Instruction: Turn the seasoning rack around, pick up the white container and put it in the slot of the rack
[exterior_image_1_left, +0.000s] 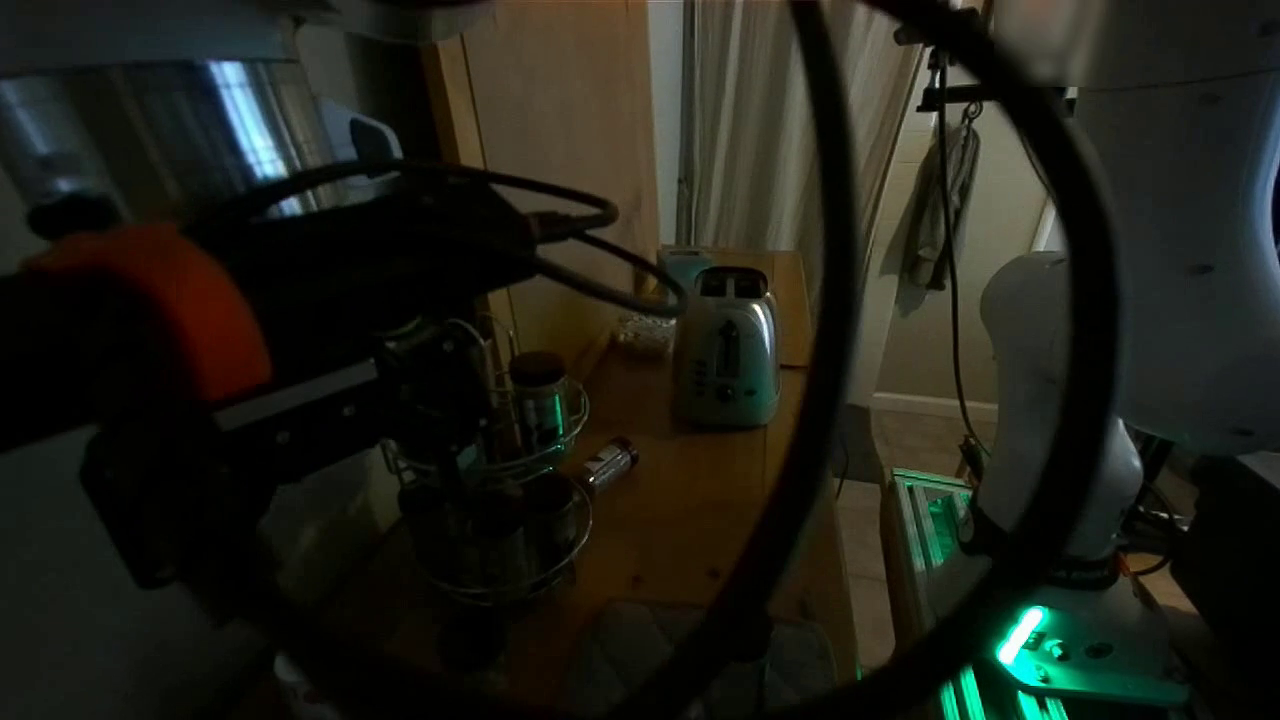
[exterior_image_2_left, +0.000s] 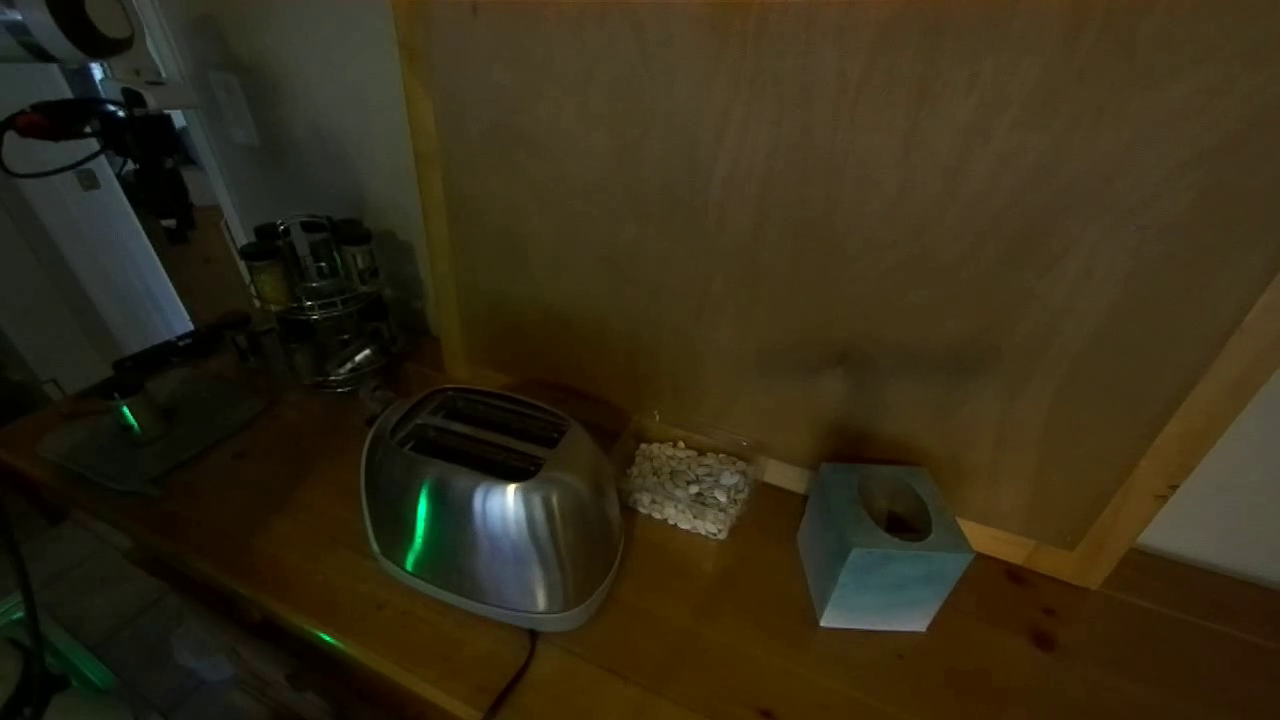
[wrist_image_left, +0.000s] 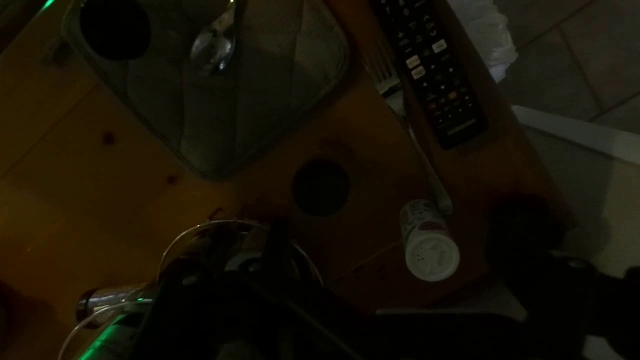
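Note:
The white container stands upright on the wooden counter in the wrist view, its white lid facing up. A whitish shape at the bottom edge of an exterior view may be it; I cannot tell. My gripper is open and empty above the counter; its dark fingers lie left and right of the container in the wrist view, without touching it. The seasoning rack, two wire tiers with dark-lidded jars, stands by the wall. It also shows partly behind my gripper in an exterior view, and its wire rim shows in the wrist view.
Dark-lidded jars stand on the counter and on a quilted pad. A spoon, fork and remote lie nearby. Another jar lies beside the rack. The toaster and tissue box stand farther along.

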